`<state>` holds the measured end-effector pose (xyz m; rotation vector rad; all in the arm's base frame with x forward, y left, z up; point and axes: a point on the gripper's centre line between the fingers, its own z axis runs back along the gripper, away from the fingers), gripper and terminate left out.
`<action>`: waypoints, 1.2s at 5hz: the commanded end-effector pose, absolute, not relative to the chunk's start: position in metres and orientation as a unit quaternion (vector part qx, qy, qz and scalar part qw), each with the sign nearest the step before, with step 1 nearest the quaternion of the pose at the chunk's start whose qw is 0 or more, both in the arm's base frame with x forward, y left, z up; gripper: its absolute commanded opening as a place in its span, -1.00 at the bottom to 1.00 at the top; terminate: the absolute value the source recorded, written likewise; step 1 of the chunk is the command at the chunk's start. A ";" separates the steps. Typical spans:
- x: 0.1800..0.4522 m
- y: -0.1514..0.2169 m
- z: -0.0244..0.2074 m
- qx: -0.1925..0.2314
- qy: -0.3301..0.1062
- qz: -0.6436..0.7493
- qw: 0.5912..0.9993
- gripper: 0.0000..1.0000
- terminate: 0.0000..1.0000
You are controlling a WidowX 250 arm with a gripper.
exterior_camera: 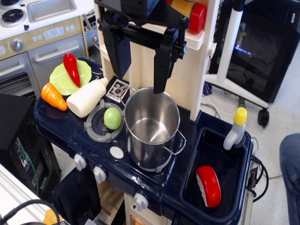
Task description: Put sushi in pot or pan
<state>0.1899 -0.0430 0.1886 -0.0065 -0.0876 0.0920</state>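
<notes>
Matte black tool (pixel 140 70) with 2 long, flat, angular fingers (pixel 161 65).

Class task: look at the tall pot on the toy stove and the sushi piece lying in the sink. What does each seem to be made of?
The pot: looks like stainless steel, with a shiny brushed wall, mirror-like reflections inside and thin wire loop handles.

The sushi: probably moulded plastic, with a glossy red top showing highlights over a white ribbed base. The picture cannot settle whether it is hard or soft.
</notes>
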 end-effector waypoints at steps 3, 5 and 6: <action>0.219 -0.072 0.187 0.023 -0.055 0.125 0.990 1.00 -1.00; 0.238 -0.130 0.167 0.025 -0.068 0.227 0.971 1.00 -1.00; 0.242 -0.139 0.145 0.035 -0.095 0.242 0.965 1.00 -1.00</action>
